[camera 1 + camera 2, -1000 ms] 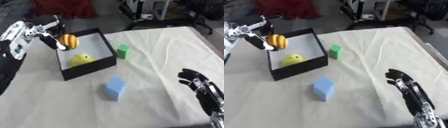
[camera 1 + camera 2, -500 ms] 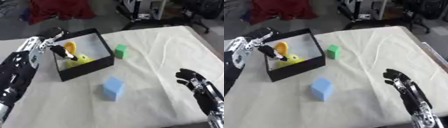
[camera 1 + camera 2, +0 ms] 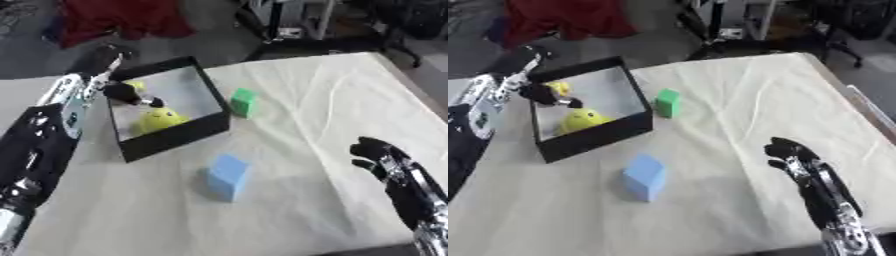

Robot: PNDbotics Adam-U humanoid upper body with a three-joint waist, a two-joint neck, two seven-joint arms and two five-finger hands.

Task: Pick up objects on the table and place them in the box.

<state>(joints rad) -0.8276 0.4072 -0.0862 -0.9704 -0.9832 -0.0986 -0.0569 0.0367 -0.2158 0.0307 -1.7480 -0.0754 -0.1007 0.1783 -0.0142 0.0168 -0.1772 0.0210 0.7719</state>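
A black open box (image 3: 175,139) stands at the table's left. A round yellow object (image 3: 160,120) lies inside it. My left hand (image 3: 124,93) reaches over the box's left wall into the box, fingers opened and letting go of a small yellow-orange object (image 3: 136,86) that is partly hidden by them. A green block (image 3: 243,101) stands just right of the box. A light blue block (image 3: 227,176) rests on the cloth in front of the box. My right hand (image 3: 376,154) idles at the lower right, fingers relaxed, holding nothing.
A cream cloth (image 3: 332,100) covers the table, whose right edge (image 3: 868,112) runs close to my right arm. Beyond the far edge are a red cloth (image 3: 122,17) on the floor and dark chair legs (image 3: 289,30).
My left hand has lowered the yellow-orange object from above the box's left wall down into the box. My right hand has barely moved. The view has shifted slightly.
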